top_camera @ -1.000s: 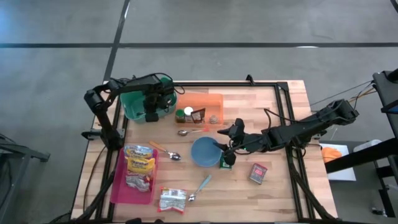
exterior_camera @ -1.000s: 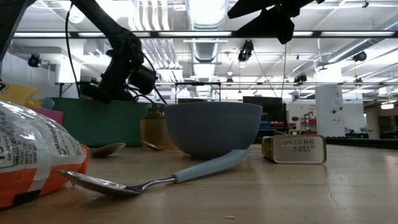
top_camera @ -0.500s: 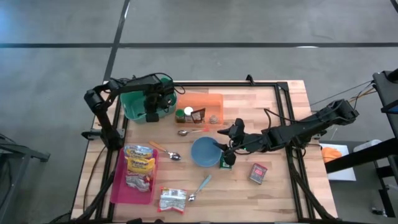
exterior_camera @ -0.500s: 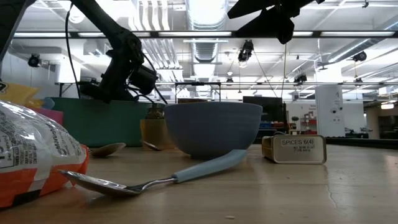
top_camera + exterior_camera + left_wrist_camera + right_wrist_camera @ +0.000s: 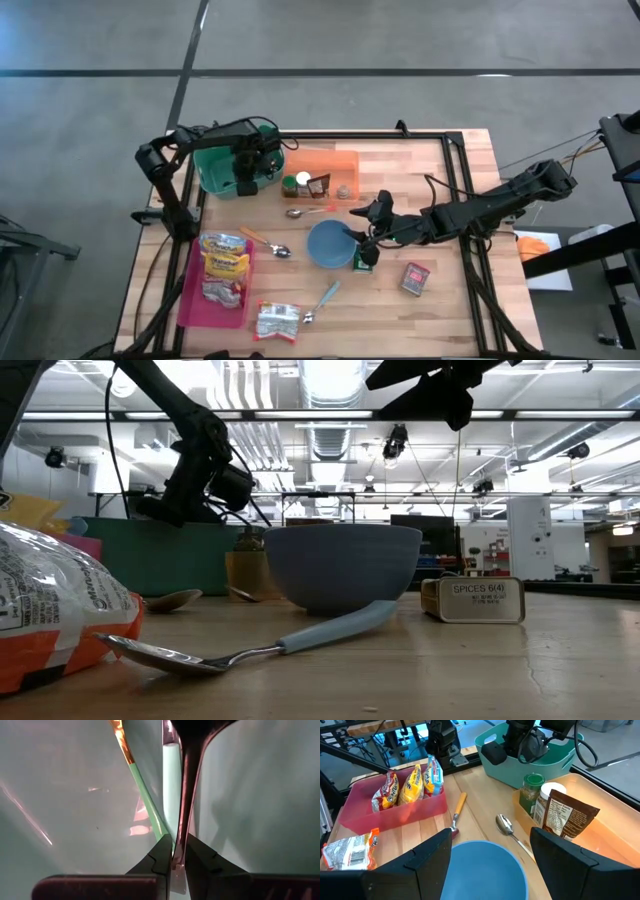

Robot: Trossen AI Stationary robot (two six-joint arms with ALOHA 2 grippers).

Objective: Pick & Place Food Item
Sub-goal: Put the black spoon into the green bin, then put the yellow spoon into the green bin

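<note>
Since the left gripper [image 5: 174,861] is pinched on a spoon handle [image 5: 187,795] inside the green bin [image 5: 215,172], it could easily get dropped, while the right gripper [image 5: 368,232] is held open over the bowl [image 5: 330,244].

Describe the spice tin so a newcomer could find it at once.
Start at the blue bowl in the middle of the wooden table. Past it, toward the right arm's side, lies a small flat spice tin alone on bare wood. Its red label sets it apart from the green tin beside the bowl.
</note>
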